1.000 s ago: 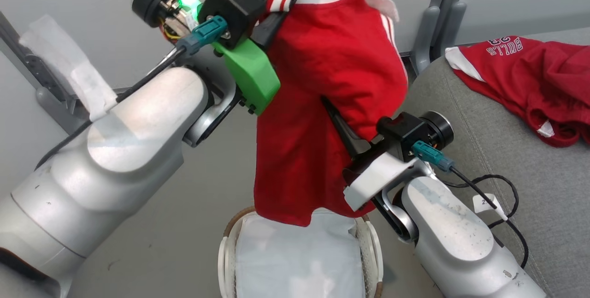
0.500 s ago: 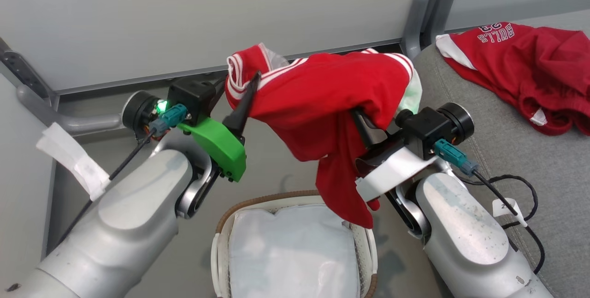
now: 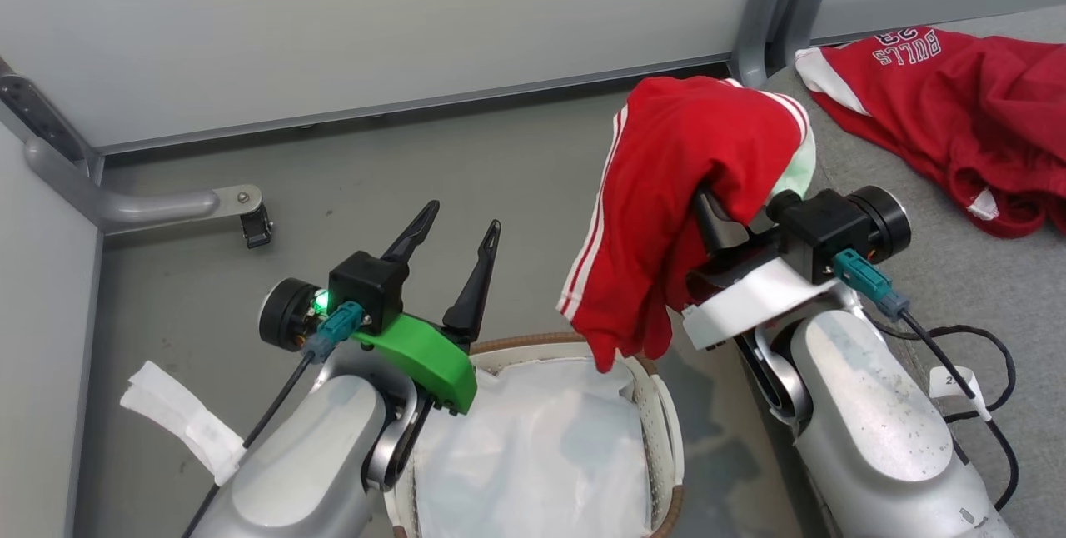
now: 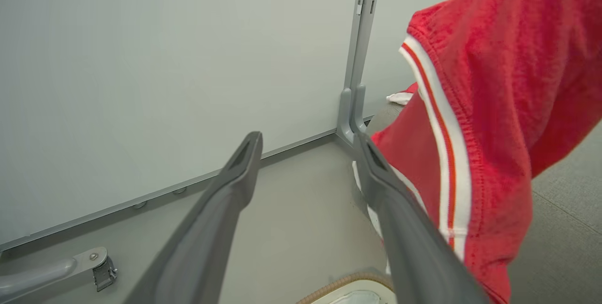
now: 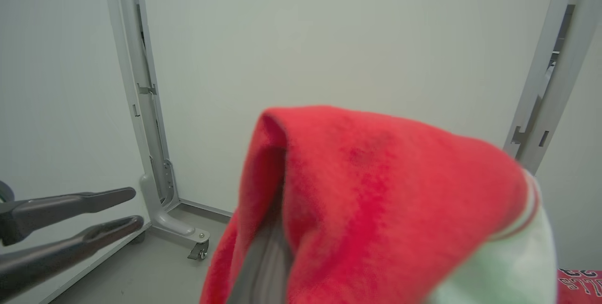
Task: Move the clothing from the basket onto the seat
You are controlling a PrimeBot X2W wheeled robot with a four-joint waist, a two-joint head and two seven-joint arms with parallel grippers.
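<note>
A red garment with white side stripes (image 3: pixel 666 188) hangs draped over my right gripper (image 3: pixel 714 217), above the gap between basket and seat. The fingers are buried in the cloth and shut on it; the right wrist view has the garment (image 5: pixel 376 191) close up. My left gripper (image 3: pixel 456 231) stands open and empty over the floor just behind the basket, its fingers spread (image 4: pixel 308 146), with the garment (image 4: pixel 494 106) to its right. The basket (image 3: pixel 516 344) sits below, holding just its glossy white liner (image 3: pixel 533 455). A second red garment with a logo (image 3: pixel 958 105) lies on the grey seat (image 3: pixel 958 288).
Pale wall panels stand behind, with a grey post (image 3: pixel 754 22) at the seat's corner and a frame foot with a caster (image 3: pixel 250 226) on the floor at the left. A black cable (image 3: pixel 983 355) loops beside my right forearm.
My left gripper has let go of the garment, opened and dropped back toward the basket. The right gripper has carried the garment rightward toward the seat. The head camera has also shifted.
</note>
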